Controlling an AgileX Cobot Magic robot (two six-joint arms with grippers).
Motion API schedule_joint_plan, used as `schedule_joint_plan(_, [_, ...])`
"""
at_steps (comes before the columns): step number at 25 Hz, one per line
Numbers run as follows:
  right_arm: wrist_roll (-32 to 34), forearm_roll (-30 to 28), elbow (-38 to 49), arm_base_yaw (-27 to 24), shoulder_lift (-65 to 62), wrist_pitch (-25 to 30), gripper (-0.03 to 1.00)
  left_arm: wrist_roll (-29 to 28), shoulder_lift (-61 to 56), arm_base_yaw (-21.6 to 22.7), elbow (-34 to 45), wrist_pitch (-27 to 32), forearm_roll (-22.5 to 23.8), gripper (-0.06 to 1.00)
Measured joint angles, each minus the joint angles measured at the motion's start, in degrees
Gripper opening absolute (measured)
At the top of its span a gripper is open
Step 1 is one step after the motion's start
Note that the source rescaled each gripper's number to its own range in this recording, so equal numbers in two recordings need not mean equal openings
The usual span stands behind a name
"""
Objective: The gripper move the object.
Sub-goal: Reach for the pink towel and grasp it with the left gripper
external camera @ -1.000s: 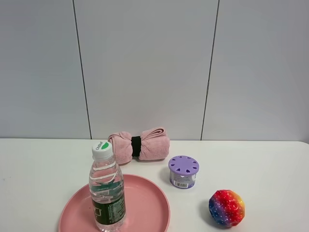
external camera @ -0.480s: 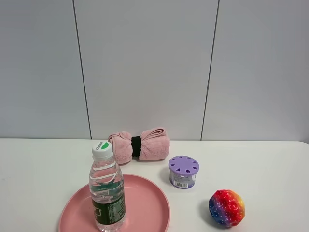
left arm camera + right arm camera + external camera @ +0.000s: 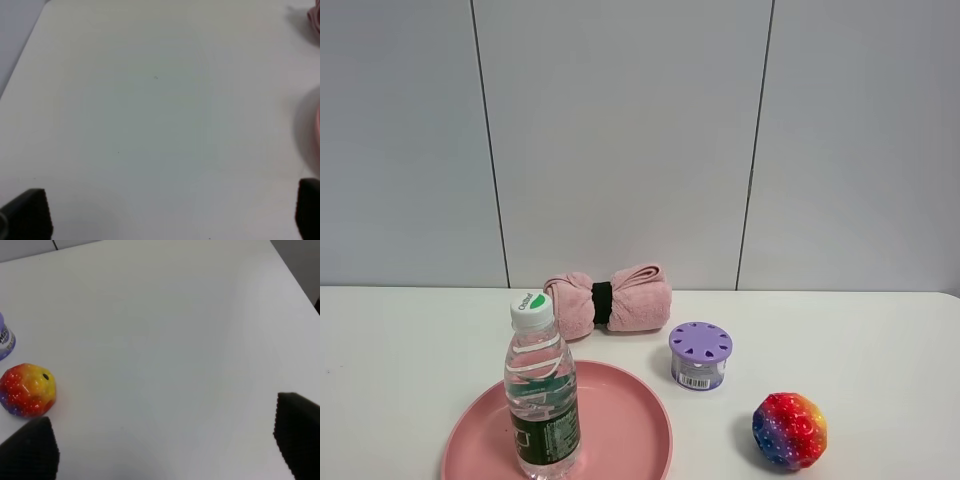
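The pink rolled towel (image 3: pixel 608 302) with a black band round its middle lies on the white table (image 3: pixel 840 340) at the back, against the wall. No arm shows in the exterior view. In the left wrist view the left gripper (image 3: pixel 170 212) is open over bare table, its black fingertips (image 3: pixel 27 212) at the frame's lower corners; a sliver of pink towel (image 3: pixel 315 17) shows at the edge. In the right wrist view the right gripper (image 3: pixel 165 445) is open, its fingertips (image 3: pixel 297 432) wide apart above bare table, and holds nothing.
A water bottle (image 3: pixel 541 390) stands upright on a pink plate (image 3: pixel 620 430) at the front left. A purple-lidded jar (image 3: pixel 700 355) stands right of the towel. A rainbow ball (image 3: pixel 789 430) lies at the front right; it also shows in the right wrist view (image 3: pixel 27 390).
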Motion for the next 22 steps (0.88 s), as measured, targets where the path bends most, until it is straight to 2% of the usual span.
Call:
schedule_joint_plan(18, [0.0,0.0,0.0,0.0,0.0,0.0,1.0,0.0,0.0,0.0,0.0,0.0,0.0,1.0])
schedule_joint_plan(22, [0.0,0.0,0.0,0.0,0.0,0.0,1.0,0.0,5.6,0.0,-5.0,0.4,-3.6,1.0])
